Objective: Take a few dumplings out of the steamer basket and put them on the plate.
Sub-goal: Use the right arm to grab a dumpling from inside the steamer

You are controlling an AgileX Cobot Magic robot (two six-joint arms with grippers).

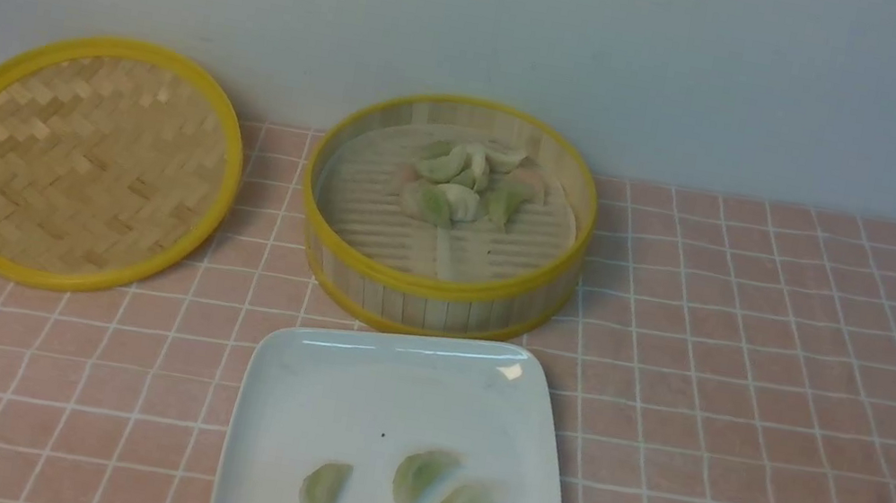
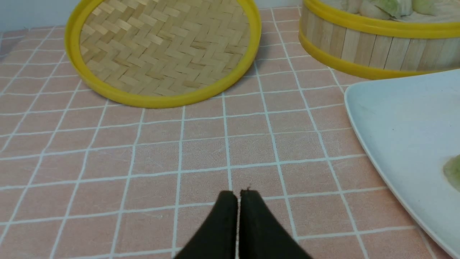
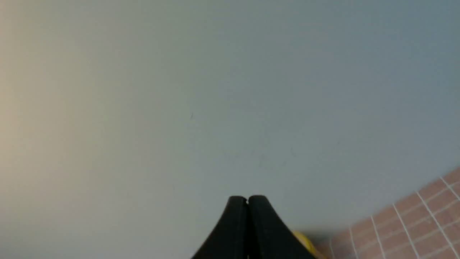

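Both my left gripper point(image 2: 238, 194) and my right gripper point(image 3: 247, 199) are sitting pinched shut, black fingertips meeting along a thin seam with nothing caught between them.

My left gripper is hanging over the pink checked tablecloth point(image 2: 161, 151); the tips are not touching the cloth. Straight ahead of it, well apart, the woven bamboo lid point(image 2: 161, 50) is leaning tilted against the wall. Ahead and off to its right, the steamer basket point(image 2: 359, 43) is standing open beside the lid. Nearer, on that same right side, the white plate point(image 2: 402, 118) is lying with its far edge just in front of the basket wall, and I cannot tell whether the two are touching.

Three dumplings point(image 1: 420, 481) are resting on the near half of the plate. Two are almost touching each other, and the third is lying a little apart on the side toward my left gripper. The far half of the plate is showing bare white. The other dumplings point(image 1: 464, 184) are lying heaped toward the back of the basket floor.

My right gripper is aiming up at the plain grey wall point(image 3: 215, 90), well away from the plate and the dumplings. A blurred yellow edge point(image 3: 303, 241) is peeking out just beside its fingers; I cannot tell what it belongs to.
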